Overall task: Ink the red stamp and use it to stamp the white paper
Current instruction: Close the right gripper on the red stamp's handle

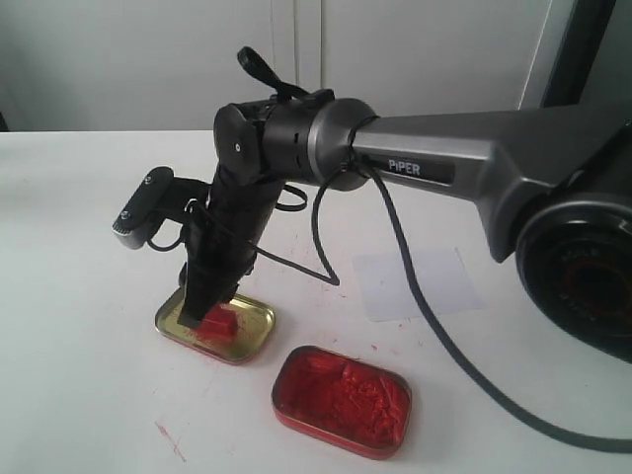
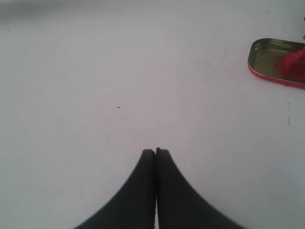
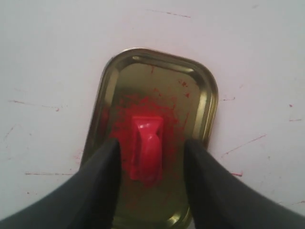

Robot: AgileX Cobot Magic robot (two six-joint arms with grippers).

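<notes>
The small red plastic stamp [image 3: 145, 138] stands in the gold-coloured metal tin [image 3: 143, 71] at near left, straddled by the parted right claw [image 3: 151, 145]; its knob should be clamped centred and lifted straight.

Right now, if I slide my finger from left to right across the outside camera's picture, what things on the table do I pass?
First the gold tin with the red stamp sitting in it → tin of red paste → white paper.
</notes>
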